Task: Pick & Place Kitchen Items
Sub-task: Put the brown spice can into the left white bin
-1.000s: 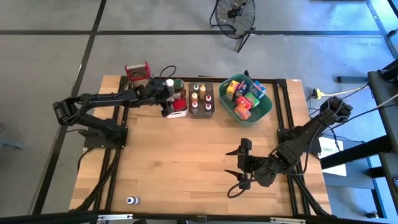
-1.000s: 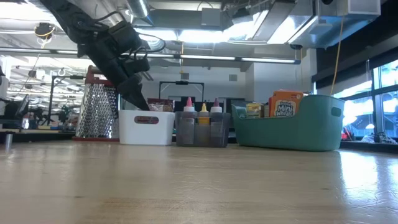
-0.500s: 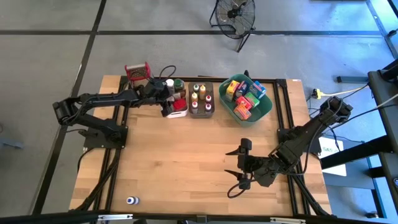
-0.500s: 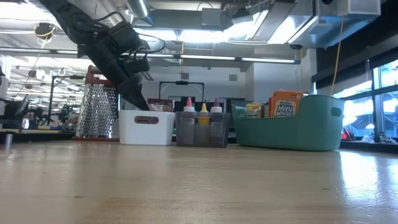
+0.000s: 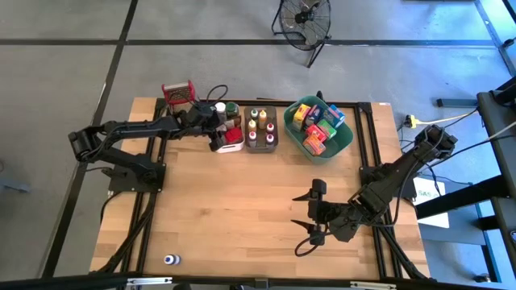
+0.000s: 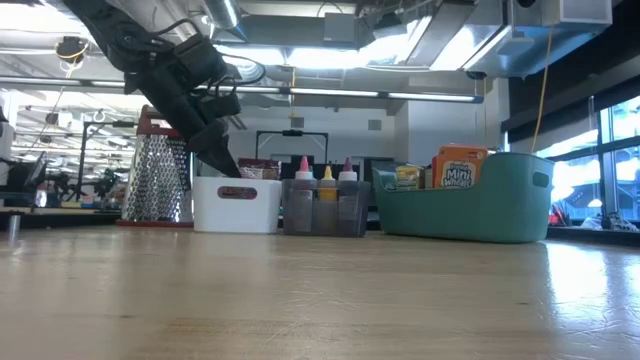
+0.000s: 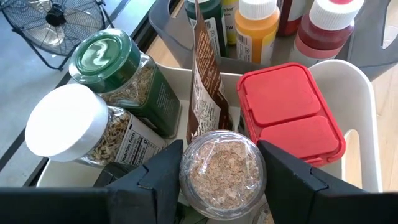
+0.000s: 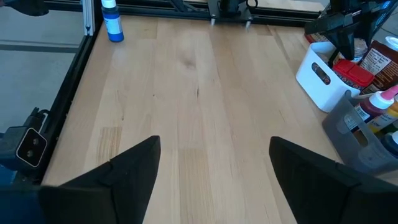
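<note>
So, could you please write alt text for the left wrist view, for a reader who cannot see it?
The left gripper grips a clear jar of pale flakes over the white bin. In the bin are a green-lidded jar, a white-lidded jar, a brown packet and a red box. Sauce bottles stand beyond.

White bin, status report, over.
Left hand shut on clear round jar of flakes above white plastic bin. Right hand open, empty, over bare table. Nothing blocking.
</note>
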